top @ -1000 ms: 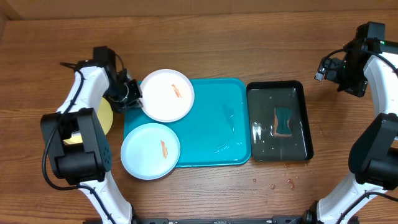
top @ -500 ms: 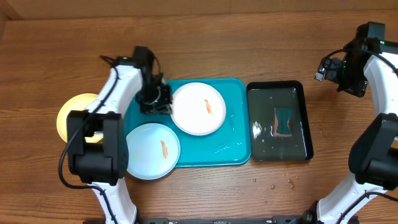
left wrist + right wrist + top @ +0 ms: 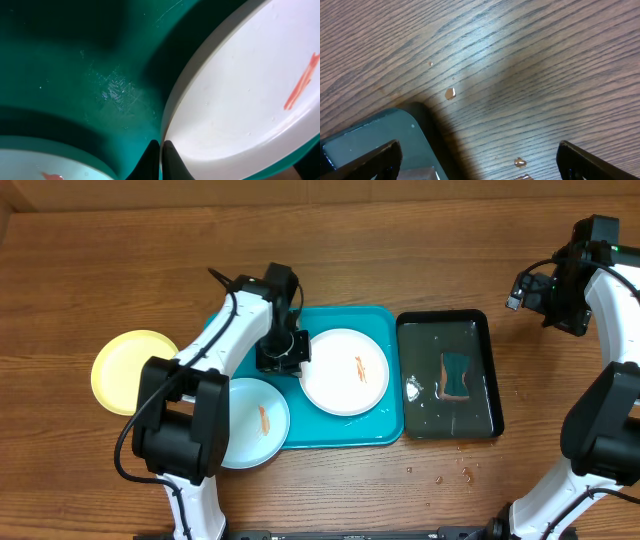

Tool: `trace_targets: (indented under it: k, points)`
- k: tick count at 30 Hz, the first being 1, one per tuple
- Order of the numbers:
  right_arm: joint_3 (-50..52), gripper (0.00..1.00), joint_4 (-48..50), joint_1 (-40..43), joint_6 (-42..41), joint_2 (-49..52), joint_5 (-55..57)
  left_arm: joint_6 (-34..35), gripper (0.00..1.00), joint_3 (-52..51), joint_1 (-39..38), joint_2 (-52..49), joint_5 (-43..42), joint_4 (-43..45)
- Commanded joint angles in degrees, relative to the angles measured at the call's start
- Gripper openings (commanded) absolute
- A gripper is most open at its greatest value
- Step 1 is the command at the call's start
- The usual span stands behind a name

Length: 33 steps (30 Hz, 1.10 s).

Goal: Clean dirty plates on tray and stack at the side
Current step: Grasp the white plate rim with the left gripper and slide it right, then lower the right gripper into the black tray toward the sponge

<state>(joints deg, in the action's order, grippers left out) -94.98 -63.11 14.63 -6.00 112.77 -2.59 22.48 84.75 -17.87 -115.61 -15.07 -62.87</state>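
Note:
The white plate (image 3: 346,372) with a red-orange smear lies in the right half of the turquoise tray (image 3: 378,425). My left gripper (image 3: 284,356) is shut on its left rim; the wrist view shows the fingers (image 3: 161,156) pinching the white plate's (image 3: 250,95) edge over the tray (image 3: 90,65). The pale blue plate (image 3: 247,423), also smeared, sits on the tray's front left corner and shows in the left wrist view (image 3: 40,162). The yellow-green plate (image 3: 134,370) lies on the table left of the tray. My right gripper (image 3: 545,292) is open and empty, above the table beyond the black tray's far right corner.
A narrower black tray (image 3: 485,420) holding water and a teal sponge (image 3: 457,375) stands right of the turquoise tray; its corner shows in the right wrist view (image 3: 375,137). Water drops (image 3: 450,473) lie on the wood in front of it.
My left gripper has dragged the white plate rightward from the tray's far left corner to its right half, uncovering the yellow-green plate. The right arm has not moved.

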Motion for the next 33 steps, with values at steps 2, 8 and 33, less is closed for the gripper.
trace_targets:
  k: [2,8,33]
  points:
    - [-0.72,1.00,0.09,0.20,-0.15,-1.11,-0.07,2.43,0.04,1.18,-0.81,1.95,3.48,0.55]
    - [-0.72,1.00,0.09,0.20,-0.15,-1.11,-0.07,2.43,0.04,1.18,-1.38,1.95,3.74,1.07]
    - [-0.70,0.78,-19.02,-1.73,12.70,-1.11,-30.32,2.38,0.04,1.11,-1.77,1.68,6.73,2.75]
